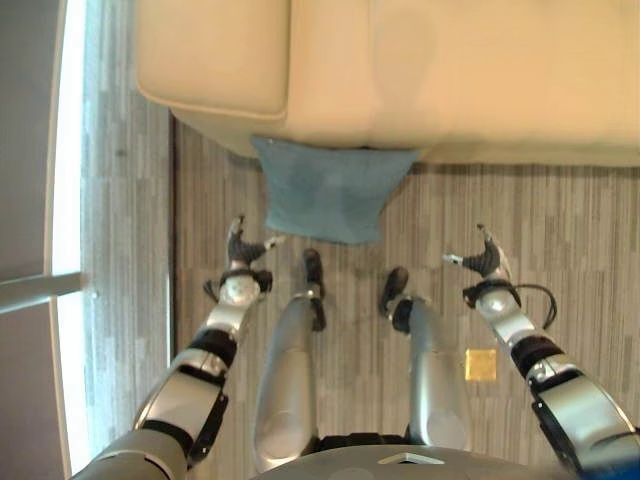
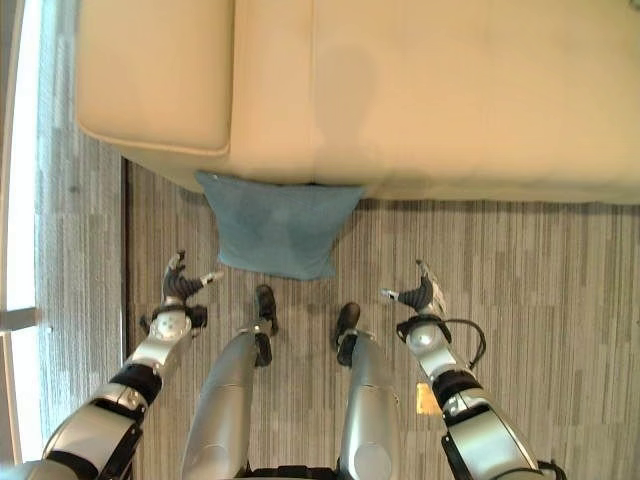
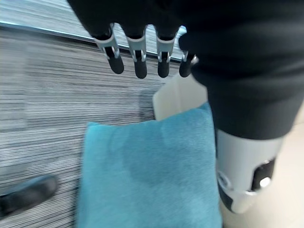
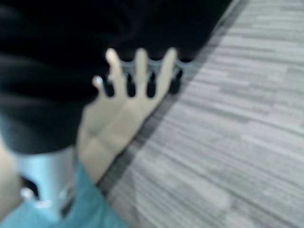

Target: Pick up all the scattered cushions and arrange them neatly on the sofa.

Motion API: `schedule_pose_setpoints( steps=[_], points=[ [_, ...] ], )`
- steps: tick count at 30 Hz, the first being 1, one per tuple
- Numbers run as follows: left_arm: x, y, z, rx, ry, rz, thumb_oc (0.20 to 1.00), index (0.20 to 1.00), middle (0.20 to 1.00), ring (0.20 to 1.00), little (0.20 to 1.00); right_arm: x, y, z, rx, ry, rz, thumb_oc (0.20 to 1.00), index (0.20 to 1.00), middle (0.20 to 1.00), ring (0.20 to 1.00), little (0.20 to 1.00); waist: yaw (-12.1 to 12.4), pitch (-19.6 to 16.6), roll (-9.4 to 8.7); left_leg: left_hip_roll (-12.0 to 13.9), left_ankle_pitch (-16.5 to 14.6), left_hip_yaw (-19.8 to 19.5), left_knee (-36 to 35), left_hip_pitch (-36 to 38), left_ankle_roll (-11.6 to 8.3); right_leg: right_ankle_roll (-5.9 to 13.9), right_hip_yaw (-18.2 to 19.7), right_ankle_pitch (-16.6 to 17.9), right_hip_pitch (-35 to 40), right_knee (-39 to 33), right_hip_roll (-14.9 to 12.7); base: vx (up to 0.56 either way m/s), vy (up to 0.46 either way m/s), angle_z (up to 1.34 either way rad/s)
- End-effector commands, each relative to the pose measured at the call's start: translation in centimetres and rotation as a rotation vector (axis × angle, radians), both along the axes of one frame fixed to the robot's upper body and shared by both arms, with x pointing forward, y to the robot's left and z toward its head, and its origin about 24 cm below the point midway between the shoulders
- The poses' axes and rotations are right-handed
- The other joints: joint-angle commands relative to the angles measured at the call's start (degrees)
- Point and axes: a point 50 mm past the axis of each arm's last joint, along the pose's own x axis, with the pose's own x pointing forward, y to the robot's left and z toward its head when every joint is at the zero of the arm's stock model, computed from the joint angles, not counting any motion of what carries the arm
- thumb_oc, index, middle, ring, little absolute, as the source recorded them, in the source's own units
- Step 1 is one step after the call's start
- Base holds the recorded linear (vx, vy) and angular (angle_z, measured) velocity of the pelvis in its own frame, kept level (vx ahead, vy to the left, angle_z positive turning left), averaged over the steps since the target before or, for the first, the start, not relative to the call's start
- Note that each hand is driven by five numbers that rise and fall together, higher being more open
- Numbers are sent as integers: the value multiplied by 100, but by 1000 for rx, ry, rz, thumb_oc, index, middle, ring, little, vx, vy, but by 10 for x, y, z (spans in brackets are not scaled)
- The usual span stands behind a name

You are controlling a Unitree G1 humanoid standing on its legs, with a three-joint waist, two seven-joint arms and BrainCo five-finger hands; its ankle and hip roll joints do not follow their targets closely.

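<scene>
A blue cushion [image 1: 333, 190] lies on the grey striped carpet [image 1: 560, 230], its far edge touching or tucked just under the front of the cream sofa [image 1: 450, 70]; which of the two I cannot tell from above. It sits below the seam between the sofa's left seat cushion [image 1: 215, 50] and the wider seat beside it, and its near edge is free, with bare carpet in front. No writing can be read on the cushion or sofa.

The left hand [image 1: 243, 247] hangs near the cushion's near left corner, apart from it, fingers straight and relaxed, holding nothing. The right hand [image 1: 484, 259] hangs well apart to the right over open carpet, also released and empty as far as its soft wrist view shows.

A small yellow square [image 1: 481, 364] lies on the carpet by the right forearm. A bright glass strip [image 1: 68, 150] borders the floor on the left.
</scene>
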Motion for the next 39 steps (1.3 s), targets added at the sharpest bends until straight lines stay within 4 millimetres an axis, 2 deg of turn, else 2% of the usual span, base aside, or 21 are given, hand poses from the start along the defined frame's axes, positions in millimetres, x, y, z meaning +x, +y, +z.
schedule_pose_setpoints(
  steps=[1,2,3,4,6,14,20,28,29,32,36,37,39],
  points=[
    [2,13,13,41,-65,63,1000,1000,1000,1000,1000,-1,-13,15,2,-114,-55,1000,1000,1000,1000,1000,-35,-378,-6,-109,-1136,-182,652,-357,14,395,411,224,-145,-658,-206,-28,106,-4],
    [7,15,21,58,-81,66,1000,1000,1000,1000,1000,4,-14,22,2,-143,-60,1000,1000,1000,1000,1000,-47,-379,-12,-117,-1167,-196,782,-561,26,386,473,212,-334,-561,-217,-17,126,-2],
    [18,21,43,99,-132,80,1000,1000,1000,1000,1000,14,-11,42,19,-225,-58,1000,1000,1000,1000,1000,-87,-357,-28,-101,-1238,-201,944,-917,52,394,540,213,-698,-376,-242,0,92,1],
    [18,21,43,100,-134,80,1000,1000,1000,1000,1000,14,-11,42,20,-226,-58,1000,1000,1000,1000,1000,-85,-375,-31,-100,-1246,-198,966,-958,54,395,548,205,-743,-351,-245,8,103,3],
    [29,25,67,131,-186,93,1000,1000,1000,1000,1000,24,-6,64,46,-315,-53,1000,1000,1000,1000,1000,-141,-355,-77,-137,-1345,-215,1207,-1345,101,401,659,183,-1105,-175,-247,34,88,-1],
    [51,17,129,129,-356,77,1000,1000,1000,1000,1000,35,19,113,101,-537,45,1000,1000,1000,1000,1000,-266,-415,-219,-202,-1840,-336,2295,-2615,256,350,921,-113,-2280,655,-270,61,78,-7],
    [59,6,154,138,-413,55,1000,1000,1000,1000,1000,36,28,136,77,-630,100,1000,1000,1000,1000,1000,-330,-429,-202,-291,-2028,-298,2763,-3257,309,360,1073,-210,-2934,1103,-359,43,65,-6],
    [66,-2,181,174,-470,137,1000,1000,1000,1000,1000,45,29,163,62,-717,44,1000,1000,1000,1000,1000,-361,-464,-110,-440,-1938,-259,2693,-3752,290,387,1307,-174,-3606,1241,-356,12,17,1],
    [66,-1,191,192,-500,146,1000,1000,1000,1000,1000,46,25,172,54,-749,35,1000,1000,1000,1000,1000,-368,-490,-84,-451,-1899,-291,2705,-3865,286,376,1350,-189,-3760,1336,-334,29,-40,2],
    [64,8,202,242,-530,215,1000,1000,1000,1000,1000,44,24,182,50,-795,43,1000,1000,1000,1000,1000,-383,-525,-70,-447,-1864,-343,2746,-4029,265,353,1372,-219,-3980,1483,-310,24,-41,5],
    [62,12,210,233,-561,257,1000,1000,1000,1000,1000,42,26,187,52,-825,54,1000,1000,1000,1000,1000,-396,-541,-84,-410,-1860,-369,2833,-4184,252,352,1389,-228,-4125,1565,-284,11,-22,1],
    [60,14,222,169,-621,273,1000,1000,1000,1000,1000,40,26,189,30,-843,65,1000,1000,1000,1000,1000,-416,-563,-90,-383,-1861,-413,2883,-4280,244,346,1364,-220,-4227,1614,-250,10,-52,-2],
    [60,14,222,168,-621,272,1000,1000,1000,1000,1000,39,26,189,30,-843,65,1000,1000,1000,1000,1000,-414,-574,-86,-380,-1865,-416,2894,-4298,243,345,1362,-222,-4242,1621,-247,14,-49,-4]
  ],
)
